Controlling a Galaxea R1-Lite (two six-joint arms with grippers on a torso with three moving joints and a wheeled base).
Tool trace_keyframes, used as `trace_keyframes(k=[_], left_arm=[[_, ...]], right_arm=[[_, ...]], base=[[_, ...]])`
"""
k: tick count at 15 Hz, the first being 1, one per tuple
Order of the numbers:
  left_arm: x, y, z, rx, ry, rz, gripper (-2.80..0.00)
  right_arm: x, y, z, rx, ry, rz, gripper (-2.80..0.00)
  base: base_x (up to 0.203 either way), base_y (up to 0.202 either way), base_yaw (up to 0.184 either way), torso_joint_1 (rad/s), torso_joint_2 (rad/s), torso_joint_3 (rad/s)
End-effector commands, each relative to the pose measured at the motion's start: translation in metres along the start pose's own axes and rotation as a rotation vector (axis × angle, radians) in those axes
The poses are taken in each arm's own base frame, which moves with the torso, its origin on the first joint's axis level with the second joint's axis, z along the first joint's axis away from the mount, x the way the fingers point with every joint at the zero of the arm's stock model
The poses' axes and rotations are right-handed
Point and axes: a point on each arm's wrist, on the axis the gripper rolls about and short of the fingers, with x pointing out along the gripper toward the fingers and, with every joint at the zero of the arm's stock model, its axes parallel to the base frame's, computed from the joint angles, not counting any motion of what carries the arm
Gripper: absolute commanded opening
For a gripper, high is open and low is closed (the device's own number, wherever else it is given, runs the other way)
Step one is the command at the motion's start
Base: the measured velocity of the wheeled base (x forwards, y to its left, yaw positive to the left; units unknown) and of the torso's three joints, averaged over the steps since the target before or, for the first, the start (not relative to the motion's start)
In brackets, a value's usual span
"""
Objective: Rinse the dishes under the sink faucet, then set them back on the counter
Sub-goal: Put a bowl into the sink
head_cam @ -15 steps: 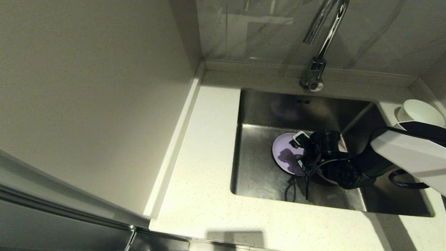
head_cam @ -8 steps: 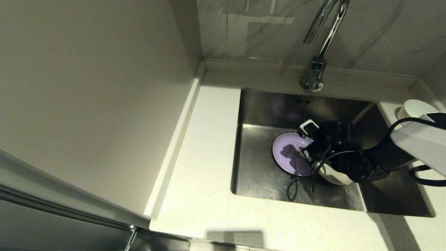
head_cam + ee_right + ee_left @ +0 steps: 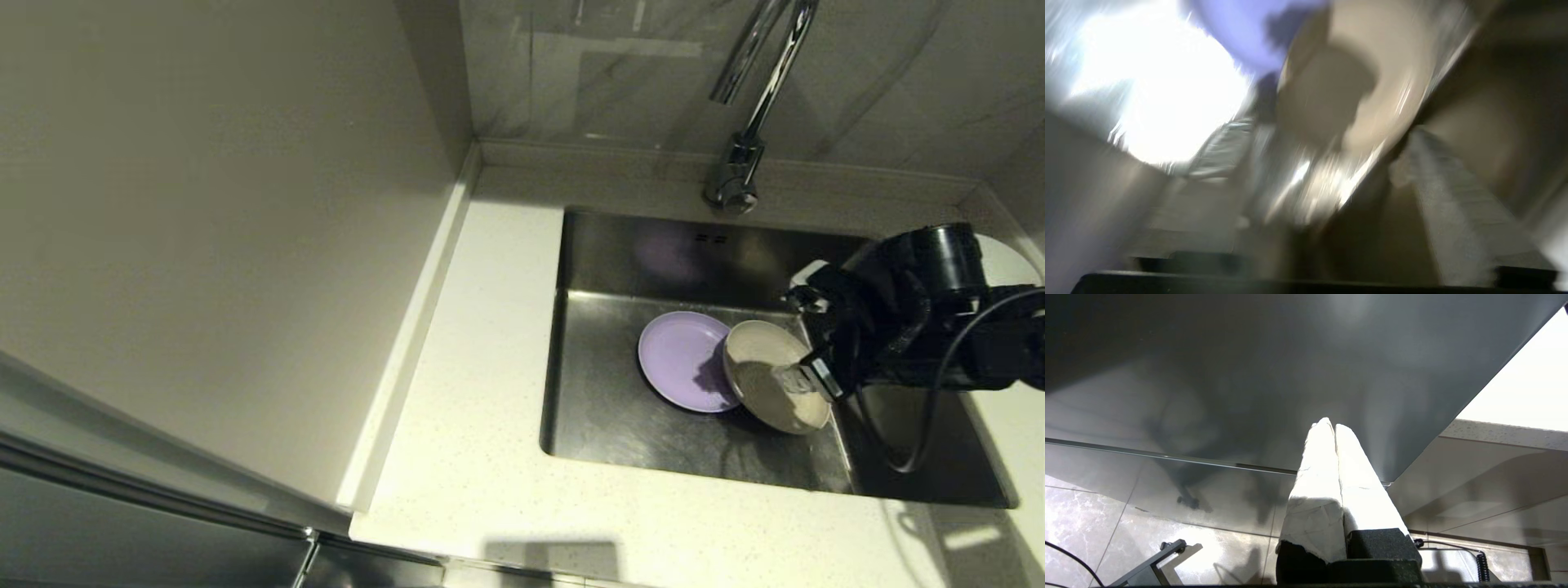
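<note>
lilac plate [image 3: 682, 360] and cream plate [image 3: 771, 384] now uncovered in sink [image 3: 604, 425], right hand [image 3: 807, 336] spread, lifted rightward.

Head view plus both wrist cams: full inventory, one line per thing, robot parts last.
Pale lilac round plate: one, lilac, flat on the sink floor.
Cream-beige shallow plate: one, cream, in the sink, tilted, its edge over the lilac plate.
Square stainless-steel sink: one, grey steel, set in the counter.
Chrome gooseneck faucet: one, shiny chrome, behind the sink.
Off-white speckled stone counter: one, off-white, around the sink.
Right gripper: one, black, open, above the sink's right side beside the cream plate, holding nothing.
Left gripper: one, white-wrapped fingers shut, parked away from the sink.
</note>
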Motion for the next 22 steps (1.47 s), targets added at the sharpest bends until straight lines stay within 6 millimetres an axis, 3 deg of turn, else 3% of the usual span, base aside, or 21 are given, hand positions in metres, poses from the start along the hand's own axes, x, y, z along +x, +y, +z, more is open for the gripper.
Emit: trace_keyframes(k=[1, 10, 12, 15, 16, 18, 22], left_arm=[[0.000, 0.000, 0.000, -0.001, -0.004, 0.001, -2.80], [0.000, 0.000, 0.000, -0.001, -0.004, 0.001, -2.80], [0.000, 0.000, 0.000, -0.001, -0.004, 0.001, -2.80], [0.000, 0.000, 0.000, 0.000, -0.004, 0.001, -2.80], [0.000, 0.000, 0.000, -0.001, -0.004, 0.001, -2.80], [0.000, 0.000, 0.000, 0.000, -0.004, 0.001, -2.80], [0.000, 0.000, 0.000, 0.000, -0.004, 0.001, -2.80]], right_arm=[[-0.053, -0.004, -0.009, 0.040, 0.074, 0.030, -2.80], [-0.116, -0.034, 0.000, 0.448, 0.285, -0.013, -2.80], [-0.114, -0.053, 0.017, 0.545, 0.242, -0.071, -2.80], [-0.077, -0.092, 0.037, 0.582, 0.180, -0.238, -2.80], [-0.062, -0.107, 0.040, 0.566, 0.141, -0.299, 0.00], [-0.039, -0.135, 0.037, 0.541, 0.092, -0.385, 0.00], [-0.020, -0.175, 0.027, 0.508, 0.097, -0.469, 0.00]], base=[[0.000, 0.000, 0.000, 0.000, 0.00, 0.000], [0.000, 0.000, 0.000, 0.000, 0.00, 0.000], [0.000, 0.000, 0.000, 0.000, 0.00, 0.000], [0.000, 0.000, 0.000, 0.000, 0.00, 0.000], [0.000, 0.000, 0.000, 0.000, 0.00, 0.000], [0.000, 0.000, 0.000, 0.000, 0.00, 0.000], [0.000, 0.000, 0.000, 0.000, 0.00, 0.000]])
